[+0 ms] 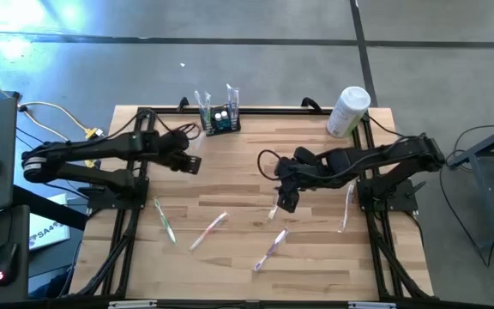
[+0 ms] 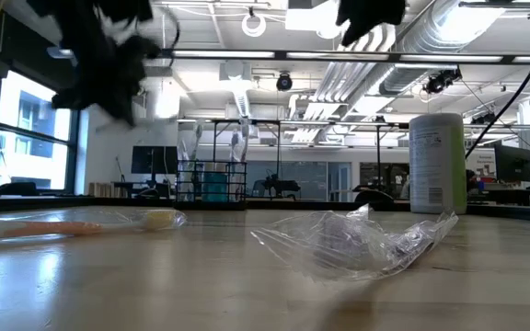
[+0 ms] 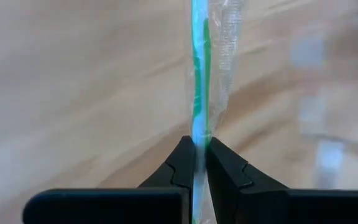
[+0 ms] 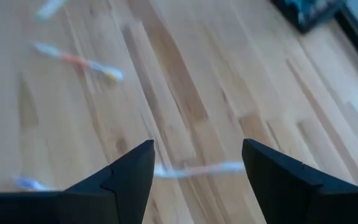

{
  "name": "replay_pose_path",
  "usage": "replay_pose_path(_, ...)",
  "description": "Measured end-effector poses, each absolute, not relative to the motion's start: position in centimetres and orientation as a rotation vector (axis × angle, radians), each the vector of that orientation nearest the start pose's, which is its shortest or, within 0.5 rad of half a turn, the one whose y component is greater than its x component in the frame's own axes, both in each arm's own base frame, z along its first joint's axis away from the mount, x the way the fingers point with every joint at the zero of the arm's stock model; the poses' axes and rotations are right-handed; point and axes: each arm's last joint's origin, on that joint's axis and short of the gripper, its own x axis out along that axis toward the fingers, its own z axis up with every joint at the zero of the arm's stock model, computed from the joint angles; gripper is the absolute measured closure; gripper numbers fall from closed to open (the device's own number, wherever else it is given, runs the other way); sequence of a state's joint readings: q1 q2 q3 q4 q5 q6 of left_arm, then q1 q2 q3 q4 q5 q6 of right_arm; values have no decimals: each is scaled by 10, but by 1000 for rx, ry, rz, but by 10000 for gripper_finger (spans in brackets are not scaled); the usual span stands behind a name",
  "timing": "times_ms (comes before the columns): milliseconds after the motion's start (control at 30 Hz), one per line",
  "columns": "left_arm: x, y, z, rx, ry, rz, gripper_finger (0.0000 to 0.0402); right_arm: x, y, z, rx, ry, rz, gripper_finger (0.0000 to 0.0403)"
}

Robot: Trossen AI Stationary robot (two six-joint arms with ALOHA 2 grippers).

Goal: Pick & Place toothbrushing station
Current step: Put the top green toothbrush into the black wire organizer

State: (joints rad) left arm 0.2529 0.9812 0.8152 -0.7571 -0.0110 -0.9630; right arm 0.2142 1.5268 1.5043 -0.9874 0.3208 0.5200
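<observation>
Five wrapped toothbrushes (image 1: pixel 207 232) lie loose; left end effector (image 3: pixel 196 163) grips a sixth.

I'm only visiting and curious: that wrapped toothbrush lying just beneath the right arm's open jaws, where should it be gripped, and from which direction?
Probably mid-handle, from straight above. The wrapped toothbrush lies flat on the wooden table, long and thin, so the jaws should close across its narrow width. The right gripper hangs open over it, one finger on either side.
</observation>
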Motion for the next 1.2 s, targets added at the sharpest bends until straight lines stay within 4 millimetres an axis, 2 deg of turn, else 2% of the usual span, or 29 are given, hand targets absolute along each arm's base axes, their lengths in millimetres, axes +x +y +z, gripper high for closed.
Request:
replay_pose_path(133, 195, 31, 315, -751, 454, 343, 384, 304, 59, 357, 202, 768, -282, 167)
replay_pose_path(233, 202, 19, 347, -604, 257, 171, 384, 304, 61, 375, 207, 619, -235, 167)
replay_pose_path(367, 206, 8, 366, -521, 119, 71, 384, 299, 60, 406, 181, 395, -184, 167)
replay_pose_path(533, 221, -5, 370, -499, 48, -9, 384, 299, 59, 431, 157, 173, -137, 167)
replay_pose_path(667, 236, -15, 367, -478, 33, -98, 384, 302, 52, 440, 145, 91, -151, 167)
replay_pose_path(833, 247, -25, 367, -474, -14, -155, 384, 303, 43, 438, 155, 104, -178, 167)
replay_pose_path(1000, 248, -25, 365, -470, -9, -147, 384, 303, 43, 438, 159, 106, -153, 167)
replay_pose_path(1200, 260, -25, 356, -482, 18, -131, 384, 321, 47, 422, 176, 162, -105, 167)
